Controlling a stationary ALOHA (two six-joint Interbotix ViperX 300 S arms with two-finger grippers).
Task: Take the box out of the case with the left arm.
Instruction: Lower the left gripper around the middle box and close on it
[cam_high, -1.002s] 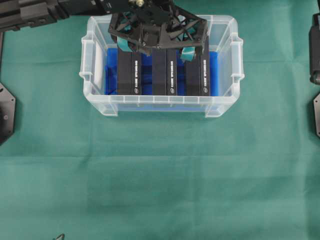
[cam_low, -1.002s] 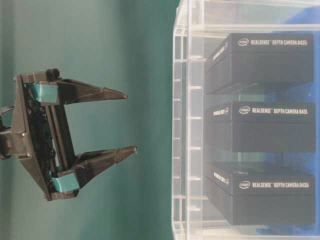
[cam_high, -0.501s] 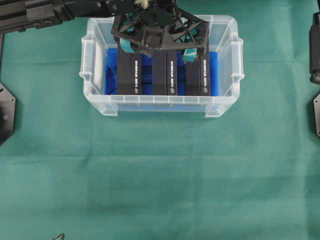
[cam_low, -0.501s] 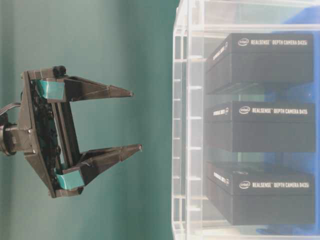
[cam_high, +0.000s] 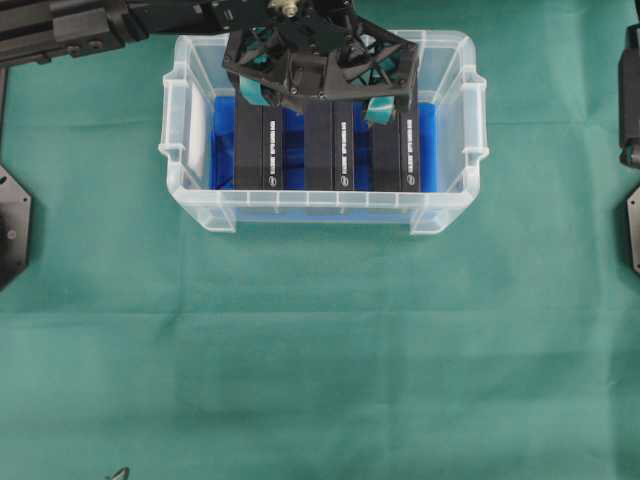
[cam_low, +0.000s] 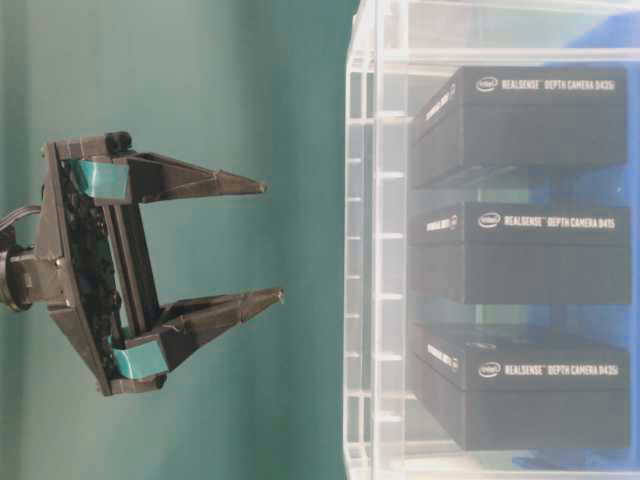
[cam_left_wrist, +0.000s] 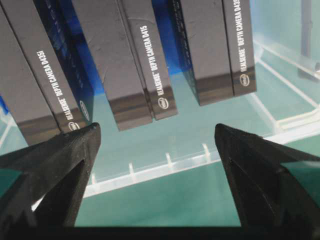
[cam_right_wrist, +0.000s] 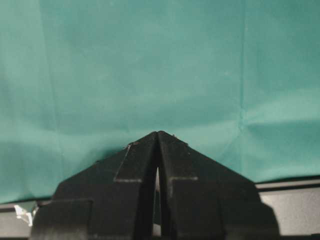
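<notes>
My left claw (cam_high: 318, 100) hangs wide apart above the case (cam_high: 190, 120), holding nothing.
Three boxes lie side by side inside; descending off-centre over the middle box (cam_high: 330, 145), I could jam a fingertip (cam_left_wrist: 87, 137) onto a neighbour.

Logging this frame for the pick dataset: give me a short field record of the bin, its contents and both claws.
container: large clear plastic rectangular bin on green cloth
lining: bright blue sheet on the bin's bottom
contents: three black rectangular cardboard boxes, side by side, printed RealSense depth camera
left claw: black lattice with teal pads, open, above the bin's far side, holding nothing
right claw: fingers together, over bare cloth, holding nothing
task state: no box taken out yet
</notes>
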